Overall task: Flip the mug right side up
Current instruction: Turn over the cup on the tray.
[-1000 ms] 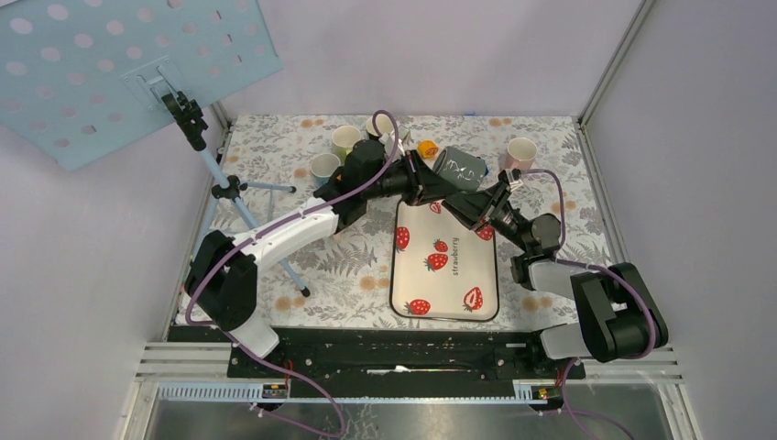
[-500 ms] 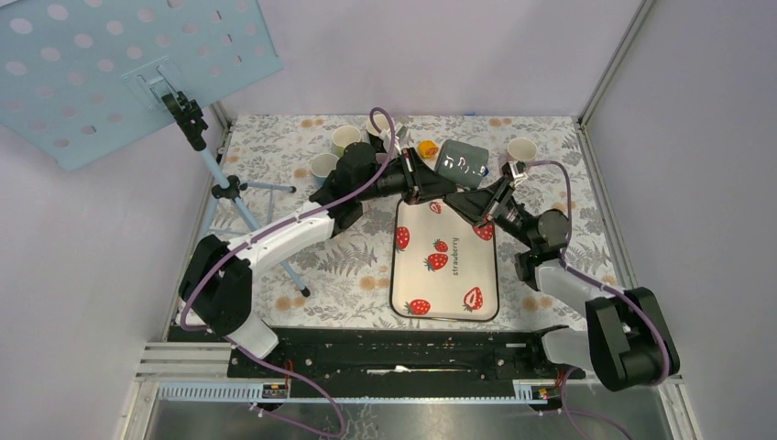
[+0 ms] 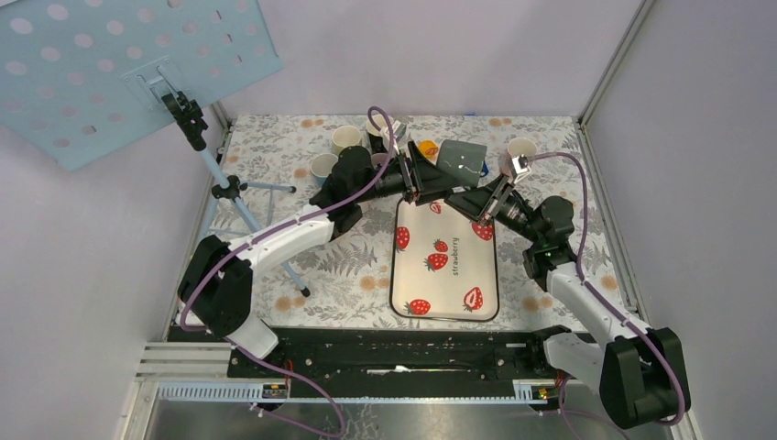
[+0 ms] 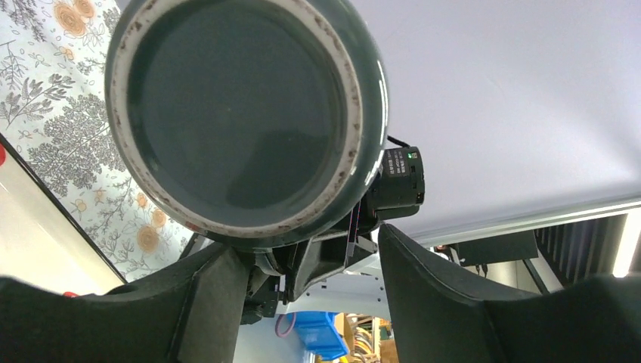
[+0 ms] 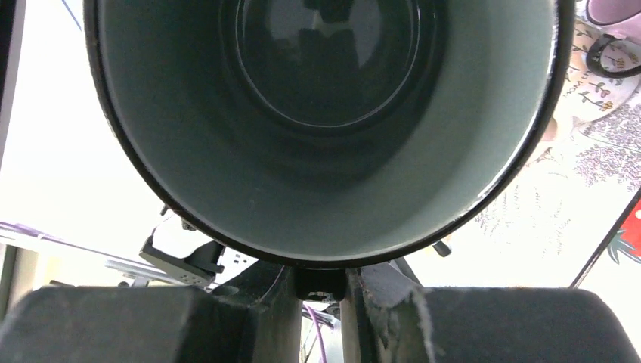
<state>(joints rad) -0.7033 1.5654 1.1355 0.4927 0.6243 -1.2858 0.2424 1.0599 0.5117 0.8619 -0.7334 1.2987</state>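
One dark mug, one strawberry tray and one orange object are counted. Four pale cups are seen: three far left, one far right.

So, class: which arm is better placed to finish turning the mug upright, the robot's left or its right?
Right. The right gripper is pinched on the handle of the mug, while the left gripper has its fingers standing apart near the mug's base without clamping it, so the right arm can probably finish alone.

You're in a robotics lab cell: white panels wall in the table behind the strawberry tray, an aluminium rail runs in front of it, and a tripod stands to its left.
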